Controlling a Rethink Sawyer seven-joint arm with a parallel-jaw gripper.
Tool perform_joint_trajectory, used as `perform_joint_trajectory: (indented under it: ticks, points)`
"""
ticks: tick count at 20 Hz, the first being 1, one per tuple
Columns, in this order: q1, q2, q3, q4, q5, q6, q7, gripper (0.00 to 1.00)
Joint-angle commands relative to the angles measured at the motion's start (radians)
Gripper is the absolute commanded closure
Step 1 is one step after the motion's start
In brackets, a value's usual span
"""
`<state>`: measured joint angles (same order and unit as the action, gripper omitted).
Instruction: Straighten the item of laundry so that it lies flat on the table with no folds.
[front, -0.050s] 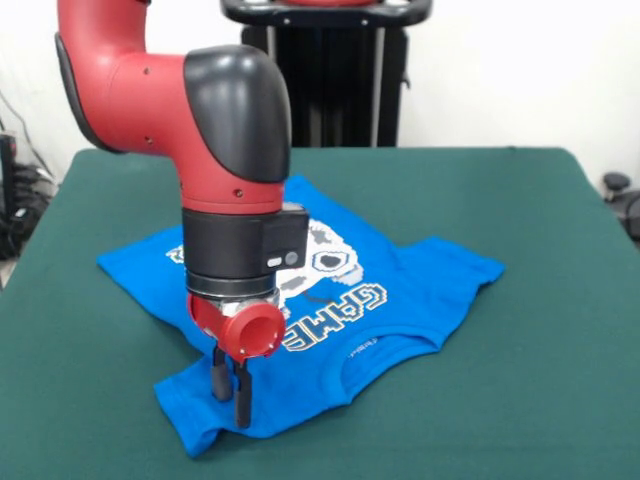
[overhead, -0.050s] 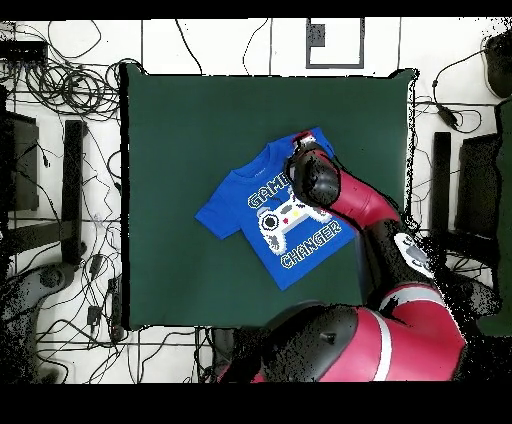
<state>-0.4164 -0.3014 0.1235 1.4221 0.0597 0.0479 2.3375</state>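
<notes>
Gripper (front, -0.050s: 231, 392) on T-shirt (front, -0.050s: 420, 285) — sleeve hidden overhead

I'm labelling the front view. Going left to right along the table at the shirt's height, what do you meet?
Bare table → T-shirt's left sleeve → end effector → "GAME" lettering → right sleeve → bare table.

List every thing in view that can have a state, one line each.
T-shirt: print side up, spread on the table, not fully flat; collar area and one sleeve creased.
gripper: fingers wide open, pointing down, tips on the shirt's sleeve near the front edge.
table: green top, bearing only the shirt.
</notes>
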Motion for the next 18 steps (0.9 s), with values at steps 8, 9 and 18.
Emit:
perform_joint_trajectory:
  ticks: [8, 9, 18]
  points:
    - [0.094, 0.115, 0.041, -0.089, 0.028, 0.033, 0.084, 0.0]
    - [0.097, 0.122, 0.038, -0.101, 0.03, 0.035, 0.083, 0.0]
    - [0.103, 0.162, 0.031, -0.157, 0.031, 0.035, 0.087, 0.0]
